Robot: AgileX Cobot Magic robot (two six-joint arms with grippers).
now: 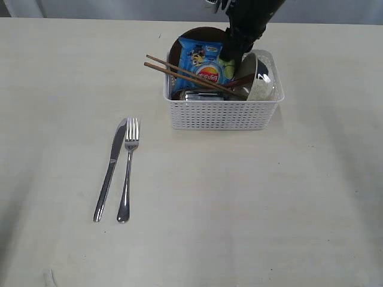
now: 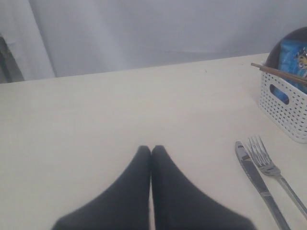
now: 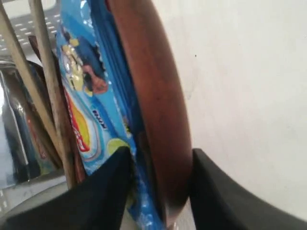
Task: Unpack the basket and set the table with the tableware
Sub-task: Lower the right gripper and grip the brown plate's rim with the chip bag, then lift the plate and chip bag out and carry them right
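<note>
Right gripper (image 3: 160, 152) straddles the rim of the dark brown plate (image 3: 153, 96) and the snack bag (image 3: 86, 96). Clamped or loose, can't tell. Exterior view: basket (image 1: 224, 113) upper centre, the arm (image 1: 248, 24) hiding those fingertips.

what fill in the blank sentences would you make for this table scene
Beside the knife on the table lies a steel ____.
The chopsticks stick out of the white ____.
The jaws of the right tool stand either side of the round brown ____.
Missing words: fork; basket; plate.
</note>
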